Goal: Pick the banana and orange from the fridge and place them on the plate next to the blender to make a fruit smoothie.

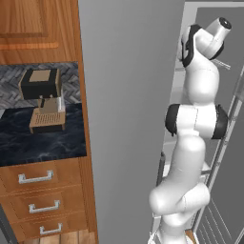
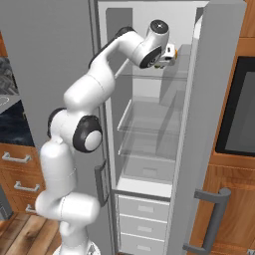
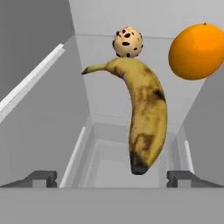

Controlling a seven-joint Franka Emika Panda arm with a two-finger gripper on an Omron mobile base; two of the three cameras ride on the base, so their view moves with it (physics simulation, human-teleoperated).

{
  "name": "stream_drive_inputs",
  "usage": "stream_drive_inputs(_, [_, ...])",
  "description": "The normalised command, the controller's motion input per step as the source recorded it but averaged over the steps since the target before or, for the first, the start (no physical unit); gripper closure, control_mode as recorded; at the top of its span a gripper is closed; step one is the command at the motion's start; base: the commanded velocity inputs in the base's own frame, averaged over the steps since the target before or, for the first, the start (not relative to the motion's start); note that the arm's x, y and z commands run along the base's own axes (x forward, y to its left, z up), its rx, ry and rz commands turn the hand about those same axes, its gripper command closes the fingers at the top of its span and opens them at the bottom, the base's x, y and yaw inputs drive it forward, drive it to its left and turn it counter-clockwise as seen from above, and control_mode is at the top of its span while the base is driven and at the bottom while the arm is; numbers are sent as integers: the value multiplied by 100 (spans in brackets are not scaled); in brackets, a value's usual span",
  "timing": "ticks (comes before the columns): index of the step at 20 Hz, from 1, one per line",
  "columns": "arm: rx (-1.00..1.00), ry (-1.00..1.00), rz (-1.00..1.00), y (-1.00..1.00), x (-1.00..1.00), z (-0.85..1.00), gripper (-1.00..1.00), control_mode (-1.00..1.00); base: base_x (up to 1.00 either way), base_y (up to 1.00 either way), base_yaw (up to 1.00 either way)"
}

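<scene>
Hand view first: the tool (image 3: 112,177) is seen spread wide, nothing held between its tips, aimed straight at the banana (image 3: 142,116). Brown blotches are shown along the yellow banana, its dark end nearest the tool and its stem pointed away. The orange (image 3: 197,51) is found just beside the banana, toward the upper right, apart from it. A speckled ball (image 3: 127,42) is seen beyond the stem. From the right base view, the arm is seen reaching into the open fridge (image 2: 219,99) at its top shelf (image 2: 164,75).
</scene>
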Motion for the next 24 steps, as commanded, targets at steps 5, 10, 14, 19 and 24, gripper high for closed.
stream_drive_inputs(5, [0, 0, 0, -1, 58, -17, -100, -100, 0, 0, 0])
stream_drive_inputs(10, [0, 0, 0, -4, 41, -12, -100, -100, 0, 0, 0])
stream_drive_inputs(14, [0, 0, 0, -1, 35, -3, -100, -100, 0, 0, 0])
stream_drive_inputs(19, [-1, 1, -3, 6, 9, -58, 100, -100, 0, 0, 0])
stream_drive_inputs(24, [0, -1, -2, 0, 0, -42, 100, -100, 0, 0, 0])
